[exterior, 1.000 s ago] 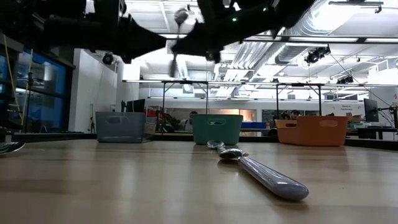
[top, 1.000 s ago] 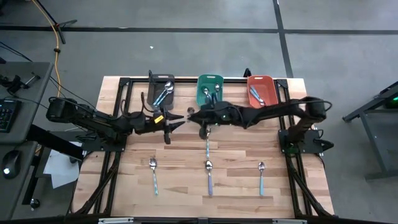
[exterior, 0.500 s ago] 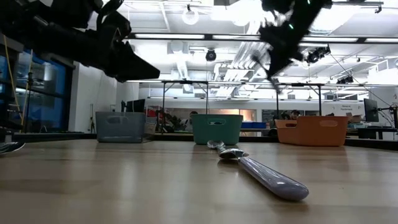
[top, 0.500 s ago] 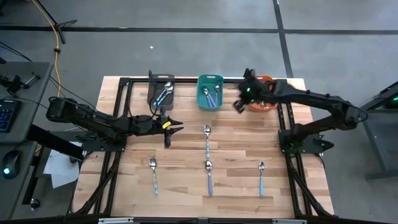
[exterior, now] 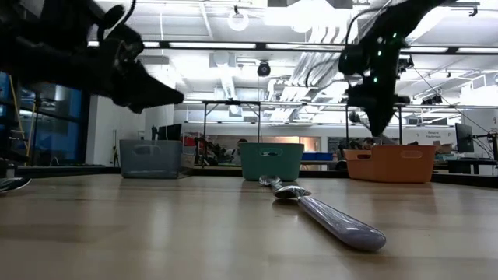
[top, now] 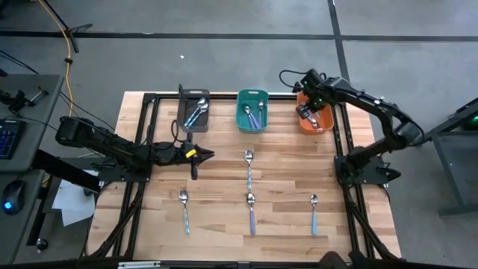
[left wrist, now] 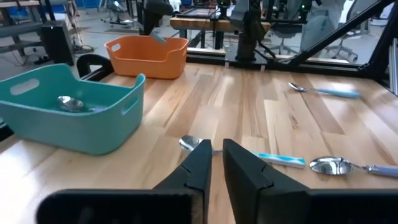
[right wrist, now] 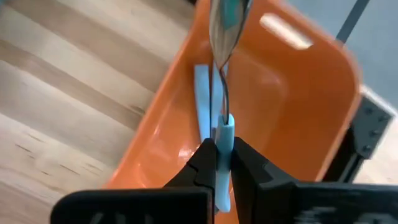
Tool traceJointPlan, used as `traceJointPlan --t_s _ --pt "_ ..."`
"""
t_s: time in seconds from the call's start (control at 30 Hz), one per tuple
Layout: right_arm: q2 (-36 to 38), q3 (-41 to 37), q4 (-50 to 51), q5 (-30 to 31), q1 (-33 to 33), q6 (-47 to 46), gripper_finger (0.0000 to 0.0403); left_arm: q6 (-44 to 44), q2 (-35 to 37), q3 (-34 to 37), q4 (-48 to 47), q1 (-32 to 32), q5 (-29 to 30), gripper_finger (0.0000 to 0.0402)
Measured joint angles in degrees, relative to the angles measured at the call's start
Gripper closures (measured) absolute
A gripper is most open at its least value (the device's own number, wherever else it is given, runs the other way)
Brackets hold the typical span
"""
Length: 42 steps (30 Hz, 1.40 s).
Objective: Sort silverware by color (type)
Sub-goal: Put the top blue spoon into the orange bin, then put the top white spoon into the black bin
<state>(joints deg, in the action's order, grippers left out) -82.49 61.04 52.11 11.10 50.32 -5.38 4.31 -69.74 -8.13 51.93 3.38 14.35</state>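
My right gripper [top: 308, 112] hangs over the orange bin [top: 323, 125], pointing down and shut on a spoon [right wrist: 222, 74] with a light blue handle. Another light blue spoon [right wrist: 203, 99] lies in that bin. My left gripper [top: 211, 155] hovers level above the table's left middle, its fingers drawn together to a thin slit with nothing between them. Just beyond it a teal-handled spoon [top: 249, 169] lies flat on the wood. Three more spoons lie in a row nearer the front: [top: 184, 209], [top: 252, 211], [top: 314, 211]. My right gripper pinches the spoon's light blue handle [right wrist: 224, 132] between its two fingers, coming from above. The spoon lies across the fingers' line, its metal bowl [right wrist: 224, 25] sticking out to one side. It hangs clear above the orange bin's floor.
A dark grey bin [top: 182, 112] and a teal bin [top: 240, 112], each holding spoons, stand beside the orange one along the far edge. Black frame rails run along both sides of the table. But for the one teal-handled spoon, bare wood lies between the bins and the front row of spoons.
My right gripper has swung from the table's middle toward the right, past the teal bin to over the orange bin. It has tipped from near level to pointing down, carrying the spoon. My left gripper has drawn back left and sunk a little, its fingers closing.
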Motion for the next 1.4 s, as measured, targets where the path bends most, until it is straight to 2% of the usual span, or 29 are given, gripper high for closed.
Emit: traceJointPlan --t_s 0.2,0.47,0.8,0.97,1.13,1.33,1.4 --pt "-6.06 0.00 0.07 -1.55 2.78 1.36 0.0398 1.17 -0.01 2.85 2.27 0.00 0.00 0.0398" --pt "-11.45 0.00 0.38 -2.51 4.07 1.39 0.0398 1.52 -0.01 2.85 2.26 0.00 0.00 0.0401" --pt "-12.43 0.00 0.38 -2.67 4.07 1.36 0.0396 -0.09 -0.01 2.85 1.91 0.00 0.00 0.0401" --pt "-12.42 0.00 1.42 -1.86 3.80 1.33 0.0367 0.00 -0.01 2.85 1.89 -0.79 0.82 0.0401" --pt "-10.06 0.00 2.08 6.35 2.87 2.08 0.0322 -1.42 -0.01 2.85 1.77 -2.01 0.91 0.0401" --pt "-1.32 0.00 2.22 6.97 1.99 0.59 0.0292 -2.56 -0.01 2.85 1.47 -3.77 0.87 0.0401" --pt "1.88 0.00 2.63 4.81 0.31 -0.49 0.0290 -2.68 -0.01 2.85 1.43 -4.31 0.85 0.0401"
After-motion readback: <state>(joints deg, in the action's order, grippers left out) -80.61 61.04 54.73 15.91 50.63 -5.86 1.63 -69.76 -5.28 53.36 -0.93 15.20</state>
